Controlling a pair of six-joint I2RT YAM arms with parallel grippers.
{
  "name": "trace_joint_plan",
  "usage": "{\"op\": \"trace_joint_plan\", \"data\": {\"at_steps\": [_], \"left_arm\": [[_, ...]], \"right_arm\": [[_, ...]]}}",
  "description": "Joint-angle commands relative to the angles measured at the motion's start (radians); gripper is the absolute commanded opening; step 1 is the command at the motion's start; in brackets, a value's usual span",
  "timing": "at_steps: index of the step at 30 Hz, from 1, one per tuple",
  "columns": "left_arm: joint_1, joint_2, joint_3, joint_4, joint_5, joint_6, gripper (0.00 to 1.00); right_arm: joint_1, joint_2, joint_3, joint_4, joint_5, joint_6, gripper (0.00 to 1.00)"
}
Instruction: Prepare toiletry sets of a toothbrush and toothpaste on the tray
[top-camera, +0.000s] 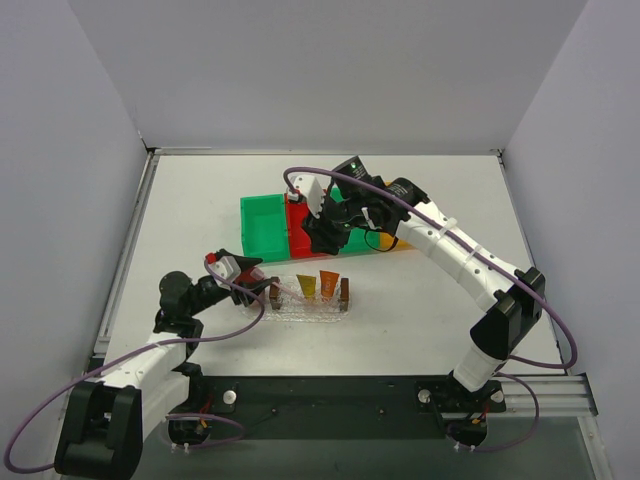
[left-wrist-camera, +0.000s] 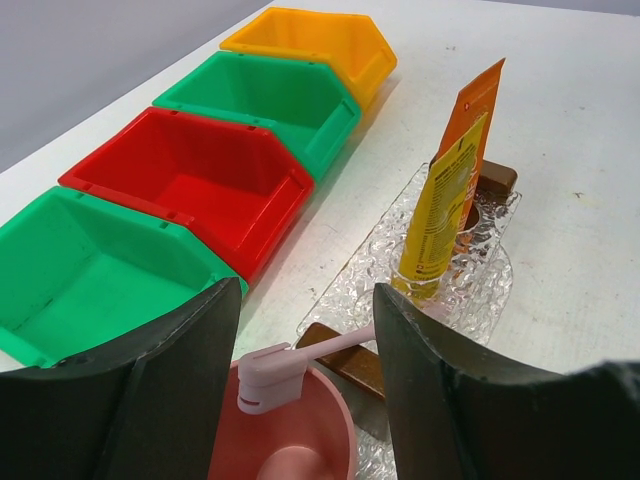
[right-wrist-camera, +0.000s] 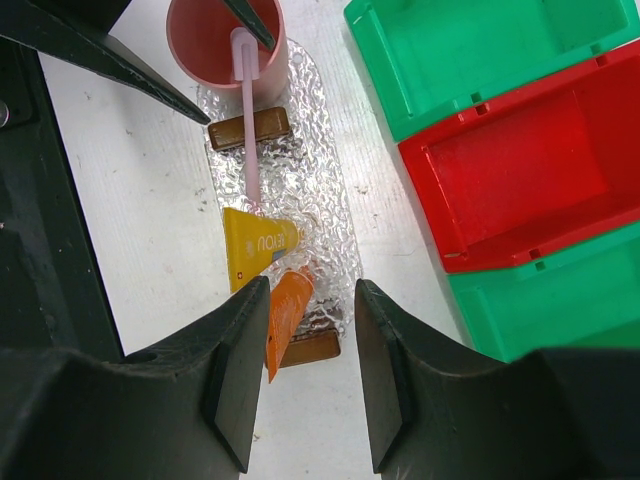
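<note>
The toothbrush (right-wrist-camera: 250, 130) lies slanted. Its head is propped at the rim of the pink cup (right-wrist-camera: 200, 45), and its handle reaches over the tray (right-wrist-camera: 320, 150) toward the yellow toothpaste (right-wrist-camera: 255, 250). Its long axis follows the tray's length, roughly parallel with the counter's (top-camera: 450, 330) near edge. The tray sits mid-counter toward that edge, with the yellow and the orange toothpaste (right-wrist-camera: 285, 310), 2 tubes, upright in it.

The left arm (top-camera: 180, 310) is nearer. It lies low, and its jaws stand apart on either side of the cup with the brush head between them. I cannot tell whether they press the cup.

The right arm (top-camera: 450, 245) arches over the red bin (right-wrist-camera: 520, 170) with its wrist tipped down. Its jaws are apart and empty.
</note>
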Motion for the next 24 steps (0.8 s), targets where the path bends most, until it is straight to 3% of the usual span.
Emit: {"op": "trace_joint_plan", "data": {"at_steps": [1,18,24], "left_arm": [[0.013,-0.016,0.03,0.006,-0.008,0.024,0.65],[0.056,-0.027,0.111,-0.026,-0.033,-0.042,0.65],[0.12,-0.047,0.203,-0.132,-0.01,-0.101,0.65]], "right_arm": [[0.007,0.008,0.008,-0.02,-0.001,-0.016,0.35],[0.012,-0.004,-0.005,-0.021,0.007,-0.027,0.35],[0.05,-0.013,0.004,-0.029,0.03,-0.04,0.35]]}}
